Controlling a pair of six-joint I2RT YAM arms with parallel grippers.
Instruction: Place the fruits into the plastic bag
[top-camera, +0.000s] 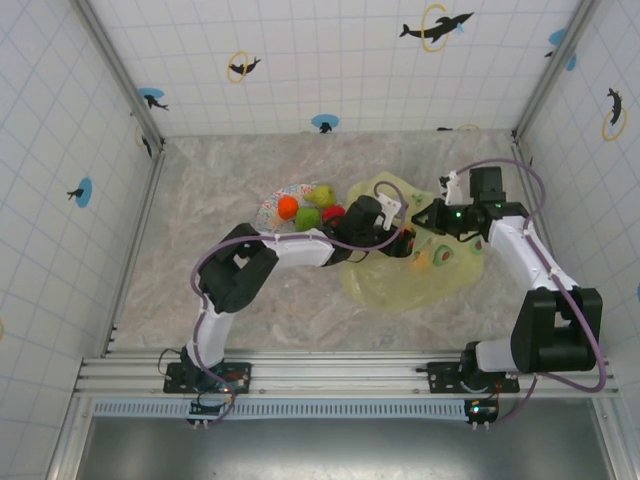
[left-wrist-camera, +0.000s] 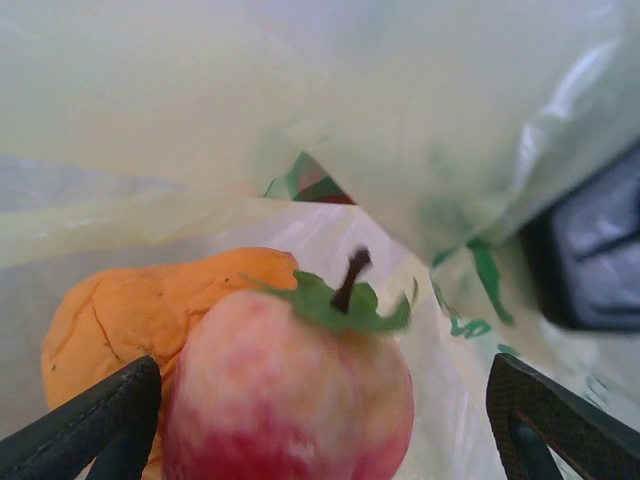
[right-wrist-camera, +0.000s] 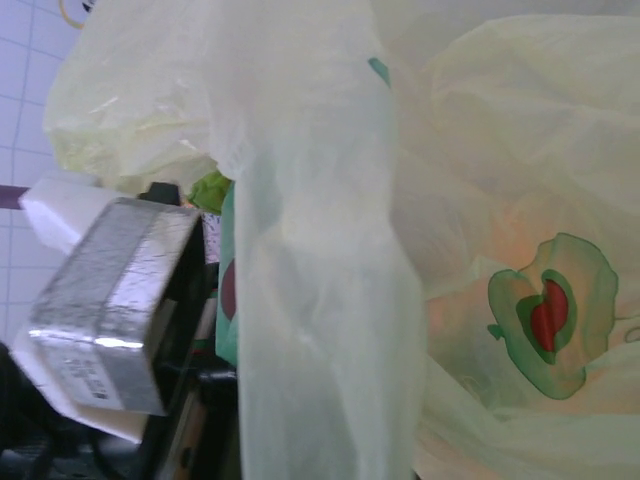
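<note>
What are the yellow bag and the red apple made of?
The bag looks like thin plastic film: see-through, yellowish, crinkled and shiny. The red apple looks like a toy, maybe plastic or foam: smooth blotchy red-and-cream skin and a stiff green leaf. Too blurry to say which.

Yellow-green bag (top-camera: 382, 286) w/ avocado print

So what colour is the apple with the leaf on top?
The apple is red fading to pale yellow; best in the left wrist view.
</note>
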